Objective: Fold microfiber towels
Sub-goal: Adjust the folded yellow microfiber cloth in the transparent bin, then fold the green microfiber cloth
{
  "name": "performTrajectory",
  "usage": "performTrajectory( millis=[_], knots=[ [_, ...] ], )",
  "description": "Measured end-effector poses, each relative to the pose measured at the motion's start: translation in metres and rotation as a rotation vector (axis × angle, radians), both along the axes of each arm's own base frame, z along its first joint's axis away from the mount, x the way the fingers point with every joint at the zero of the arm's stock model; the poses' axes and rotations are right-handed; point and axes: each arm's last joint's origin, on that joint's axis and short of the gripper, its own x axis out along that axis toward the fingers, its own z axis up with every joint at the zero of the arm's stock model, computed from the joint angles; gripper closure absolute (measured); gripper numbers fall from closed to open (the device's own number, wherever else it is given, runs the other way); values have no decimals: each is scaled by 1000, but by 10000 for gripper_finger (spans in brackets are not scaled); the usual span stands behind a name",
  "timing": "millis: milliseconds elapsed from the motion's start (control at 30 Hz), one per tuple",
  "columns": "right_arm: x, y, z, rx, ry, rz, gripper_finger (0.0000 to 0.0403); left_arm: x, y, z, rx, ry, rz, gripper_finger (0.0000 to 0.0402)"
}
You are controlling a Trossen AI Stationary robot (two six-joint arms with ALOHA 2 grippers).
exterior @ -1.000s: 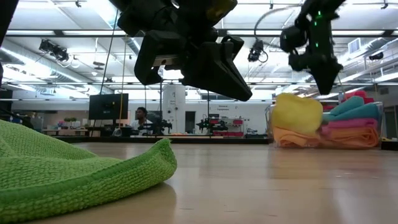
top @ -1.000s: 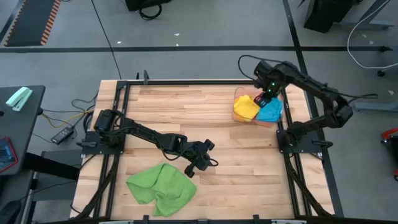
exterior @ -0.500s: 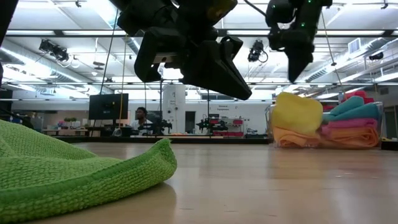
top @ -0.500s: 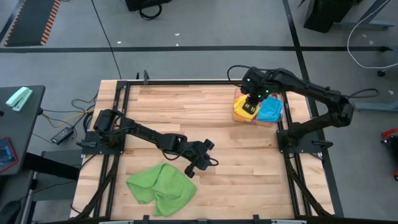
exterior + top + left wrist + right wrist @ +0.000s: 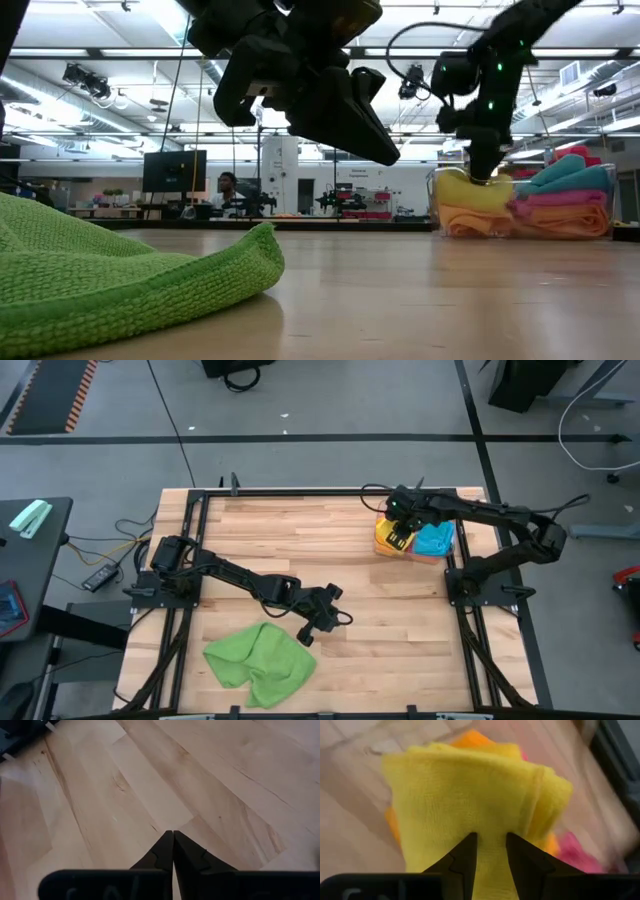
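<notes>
A crumpled green towel (image 5: 260, 663) lies on the table near its front left; the low view shows it close up (image 5: 120, 270). My left gripper (image 5: 335, 618) hovers shut above bare wood just right of it (image 5: 173, 837). At the far right a clear bin (image 5: 436, 200) holds a yellow towel (image 5: 390, 540), a blue one (image 5: 436, 541), an orange one (image 5: 470, 222) and a pink one (image 5: 570, 215). My right gripper (image 5: 399, 541) points down onto the yellow towel (image 5: 470, 785), fingers apart. My right gripper comes from above, pointing steeply down, and its two fingertips (image 5: 468, 845) sink into the top of the folded yellow towel (image 5: 490, 827). Yellow cloth shows in the gap between them. The towel stays in the bin on the orange one, its top pushed low (image 5: 470, 185).
Black rails (image 5: 190, 560) frame the table on its left, right and far sides. Bare wood (image 5: 400, 640) stretches between the green towel and the bin. A dark side table (image 5: 30, 550) with small items stands off the left edge.
My right gripper has swung from above the blue towel toward the table's left edge, tipped more steeply down, and come down onto the yellow towel. The towel's top now sits lower than before.
</notes>
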Motion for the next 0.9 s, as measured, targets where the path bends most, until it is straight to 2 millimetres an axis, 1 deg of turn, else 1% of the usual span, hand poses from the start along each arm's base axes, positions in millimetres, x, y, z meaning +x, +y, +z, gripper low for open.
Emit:
performTrajectory(
  millis=[100, 167, 267, 367, 433, 533, 633, 733, 833, 900],
  knots=[
    [0, -4, -19, -40, -67, 7, 288, 0, 0, 0, -28, 8, 25, 377],
    [-1, -6, -28, -56, -104, -1, 288, 0, 0, 0, -49, 14, 44, 374],
    [-4, -5, -35, -54, -109, -15, 289, 0, 0, 0, -67, 19, 60, 372],
    [-4, -2, -33, -28, -89, -29, 297, 0, 0, 0, -75, 21, 67, 377],
    [-2, 0, -25, -13, -68, -16, 304, 0, 0, 0, -73, 25, 66, 381],
    [3, -2, -3, -14, -49, -8, 309, -7, 2, 4, -51, 77, 61, 387],
    [6, -5, 21, -25, -41, 11, 307, -15, 3, 18, -42, 88, 58, 389],
    [9, -7, 44, -36, -60, 24, 301, -25, 5, 28, -48, 131, 76, 385],
    [12, -4, 59, -35, -63, 60, 297, -33, 7, 31, -34, 194, 80, 375],
    [15, 0, 65, -35, -89, 85, 297, -36, 8, 29, -40, 240, 101, 368]
  ],
)
